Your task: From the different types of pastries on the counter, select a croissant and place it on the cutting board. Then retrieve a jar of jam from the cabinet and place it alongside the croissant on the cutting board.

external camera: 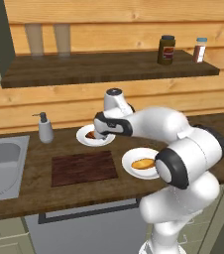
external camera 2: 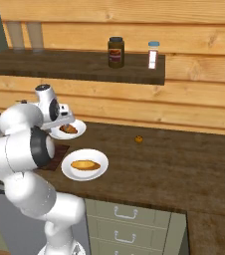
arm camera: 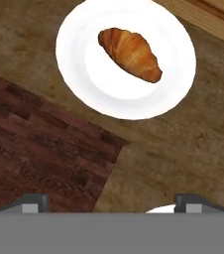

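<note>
Above the far white plate point(arm camera: 126, 57) the tool point(arm camera: 111, 203) hung with its two dark tips spread wide and nothing between them, looking down on the croissant point(arm camera: 130, 53), which lay on that plate and touched neither tip. Just beside the plate, on the tabletop point(external camera: 29, 183), sat the cutting board point(external camera: 83, 167), bare of any pastry. Nearer the robot a second plate point(external camera 2: 84, 165) carried the smoother golden bun point(external camera 2: 85, 165), left alone. So nothing was done yet, by the look of it: the croissant wanted grasping and carrying across to the board, and the jam was all to come. Up on the shelf point(external camera 2: 74, 67) stood a dark red-labelled jar point(external camera 2: 116, 52) and a blue-capped shaker point(external camera 2: 153, 55), the jar being the jam to fetch. A soap dispenser point(external camera: 45, 128) stood by the sink point(external camera: 2, 166).
</note>
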### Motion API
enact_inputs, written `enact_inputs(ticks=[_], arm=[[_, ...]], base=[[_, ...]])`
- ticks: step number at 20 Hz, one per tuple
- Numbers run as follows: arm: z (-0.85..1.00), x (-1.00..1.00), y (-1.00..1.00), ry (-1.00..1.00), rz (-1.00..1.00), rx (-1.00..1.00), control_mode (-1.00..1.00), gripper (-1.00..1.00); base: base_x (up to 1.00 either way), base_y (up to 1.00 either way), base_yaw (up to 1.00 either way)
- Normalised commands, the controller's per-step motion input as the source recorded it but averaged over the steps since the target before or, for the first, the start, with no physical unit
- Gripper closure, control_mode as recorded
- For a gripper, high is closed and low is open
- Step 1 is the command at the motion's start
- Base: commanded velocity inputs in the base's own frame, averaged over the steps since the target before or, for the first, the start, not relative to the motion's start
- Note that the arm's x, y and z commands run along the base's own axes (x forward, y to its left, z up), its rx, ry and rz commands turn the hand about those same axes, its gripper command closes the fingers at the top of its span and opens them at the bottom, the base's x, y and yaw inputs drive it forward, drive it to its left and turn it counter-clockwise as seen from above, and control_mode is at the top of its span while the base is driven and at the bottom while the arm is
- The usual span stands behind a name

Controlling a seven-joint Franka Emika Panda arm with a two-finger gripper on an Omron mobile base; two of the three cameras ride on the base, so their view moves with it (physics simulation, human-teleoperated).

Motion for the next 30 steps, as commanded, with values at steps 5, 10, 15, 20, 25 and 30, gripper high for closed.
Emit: enact_inputs(ticks=[5,10,15,20,25,30], arm=[[-0.2,0.58,0.19,0.0,0.0,0.0,-1.0,-1.0],[-0.31,0.51,0.14,0.0,0.0,0.0,-1.0,-1.0],[-0.39,0.47,0.06,0.0,0.0,0.0,-1.0,-1.0],[-0.29,0.45,0.0,0.0,0.0,0.0,-1.0,-1.0],[-0.22,0.4,0.0,0.0,0.02,0.0,-1.0,-1.0],[-0.18,0.4,0.01,0.0,0.04,0.0,-1.0,-1.0]], base=[[0.0,0.0,0.0],[0.0,0.0,0.0],[0.0,0.0,0.0],[0.0,0.0,0.0],[0.0,0.0,0.0],[0.0,0.0,0.0]])
